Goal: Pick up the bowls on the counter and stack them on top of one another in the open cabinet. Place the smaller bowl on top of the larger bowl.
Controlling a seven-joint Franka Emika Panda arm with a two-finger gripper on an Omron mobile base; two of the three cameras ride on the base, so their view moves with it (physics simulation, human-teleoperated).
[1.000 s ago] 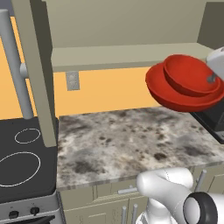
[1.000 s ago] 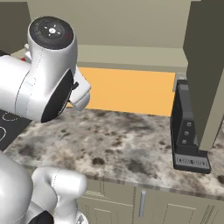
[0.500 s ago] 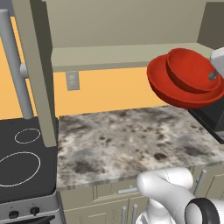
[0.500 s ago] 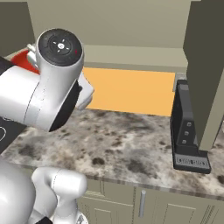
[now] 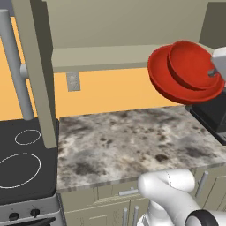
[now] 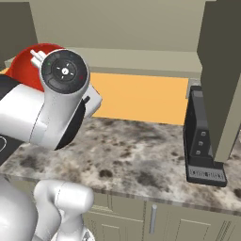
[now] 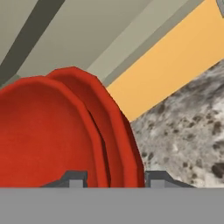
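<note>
Both red bowls observed airborne above the granite-look counter (image 5: pixel 132 145), level with the shelf of the open cabinet (image 5: pixel 110 57) and off to its right end, tilted steeply toward the camera. Smaller bowl (image 5: pixel 194 66) nested inside larger bowl (image 5: pixel 165 79), rims overlapping; in the hand view the two rims, smaller bowl (image 7: pixel 43 131) and larger bowl (image 7: pixel 118 127), run side by side between the finger tips. Gripper (image 7: pixel 113 178) partly closed, jaws pinched across the doubled rim wall, one finger tip inside the smaller bowl and one outside the larger; both bowls carried as one stack. Handling judged as follows: rigid, glossy, probably slippery under the pads, light enough for a rim pinch, yet the inner bowl only loosely seated and liable to slide out at this tilt. Rim grip judged adequate while both walls remain clamped together; levelling advised before setting down on the shelf. Counter below bare of bowls; dark appliance (image 6: pixel 200 136) standing at its right end, black stovetop (image 5: pixel 20 163) to the left. Cabinet door (image 6: pixel 226 70) open at the right.
</note>
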